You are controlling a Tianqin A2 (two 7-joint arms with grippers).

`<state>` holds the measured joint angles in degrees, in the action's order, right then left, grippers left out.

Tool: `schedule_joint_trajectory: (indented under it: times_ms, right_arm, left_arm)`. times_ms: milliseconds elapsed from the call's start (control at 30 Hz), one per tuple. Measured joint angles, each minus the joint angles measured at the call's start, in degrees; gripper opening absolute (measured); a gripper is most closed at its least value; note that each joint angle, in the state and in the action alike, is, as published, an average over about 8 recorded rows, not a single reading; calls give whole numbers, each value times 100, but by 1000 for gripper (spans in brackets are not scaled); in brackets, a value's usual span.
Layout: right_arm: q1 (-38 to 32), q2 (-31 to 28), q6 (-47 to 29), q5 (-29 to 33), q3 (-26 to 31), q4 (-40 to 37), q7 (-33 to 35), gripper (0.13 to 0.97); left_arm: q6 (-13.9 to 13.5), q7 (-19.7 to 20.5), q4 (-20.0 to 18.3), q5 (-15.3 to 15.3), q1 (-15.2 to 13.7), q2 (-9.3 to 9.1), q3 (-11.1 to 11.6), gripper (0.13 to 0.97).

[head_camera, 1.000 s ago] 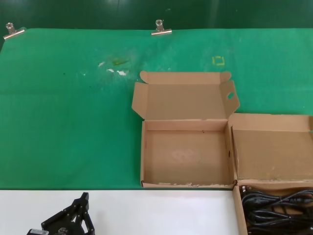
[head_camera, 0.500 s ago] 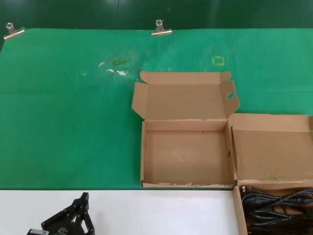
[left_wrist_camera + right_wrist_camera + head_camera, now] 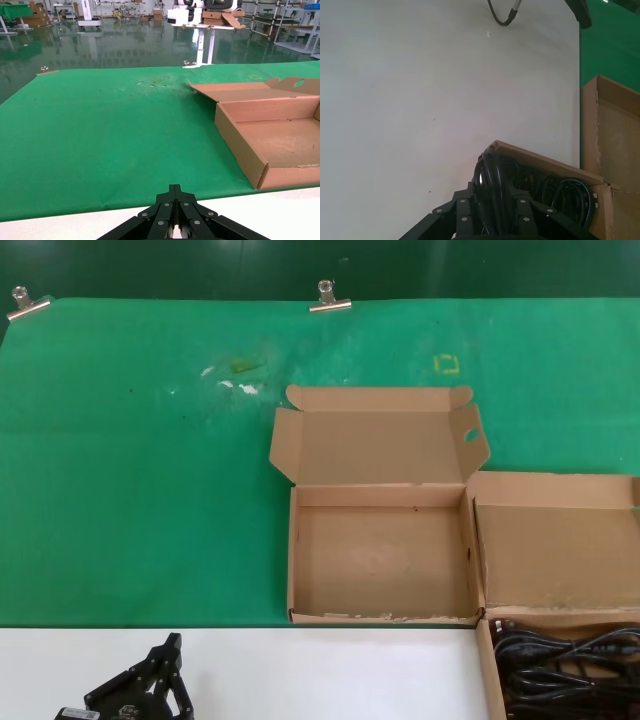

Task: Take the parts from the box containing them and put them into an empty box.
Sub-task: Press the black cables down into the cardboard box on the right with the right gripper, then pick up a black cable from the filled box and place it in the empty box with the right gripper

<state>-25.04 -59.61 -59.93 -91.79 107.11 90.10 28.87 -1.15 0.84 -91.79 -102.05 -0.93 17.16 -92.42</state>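
The empty box (image 3: 380, 562) lies open in the middle of the green mat, its lid back and a round hole (image 3: 470, 436) in one ear flap; it also shows in the left wrist view (image 3: 280, 145). The box containing the parts (image 3: 485, 660) sits to its right with a plain lid (image 3: 555, 550), black power cords (image 3: 560, 670) inside. My right gripper (image 3: 494, 200) is out of the head view; in the right wrist view it is inside that box (image 3: 545, 162), shut on a looped cord bundle (image 3: 492, 170). My left gripper (image 3: 168, 652) is parked, shut and empty, over the white table front (image 3: 174, 189).
More cord loops (image 3: 570, 195) lie beside the held one. The green mat (image 3: 130, 490) covers the table behind the white front strip (image 3: 300, 670). Two metal clips (image 3: 328, 298) hold the mat's far edge. White specks (image 3: 235, 385) mark the mat.
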Motion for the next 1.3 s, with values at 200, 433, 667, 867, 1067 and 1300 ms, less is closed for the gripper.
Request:
schedule_joint_trajectory:
  times_ms: [200,433,667,867,1067,1300]
  right_arm:
    - [24,14,32,-56,-19,-36,55,264]
    - [39,26,85,-117,-60,-66,102,208]
    - [-146,19,110,-178,-144,51,-192,164]
    - [-629,109,34,-107,-98,382,-988,148]
    - [-1366,426,-140,-33,72,488,-1814,148]
    - [-2153,1168,-108,278,453,237,-2263,147]
  left_arm:
    - [0,0,0,0,0,0,0,149]
    - [0,0,0,0,0,0,0,149]
    - [0,0,0,0,0,0,0,149]
    - [0,0,0,0,0,0,0,149]
    - [0,0,0,0,0,0,0,149]
    - [0,0,0,0,0,0,0,149]
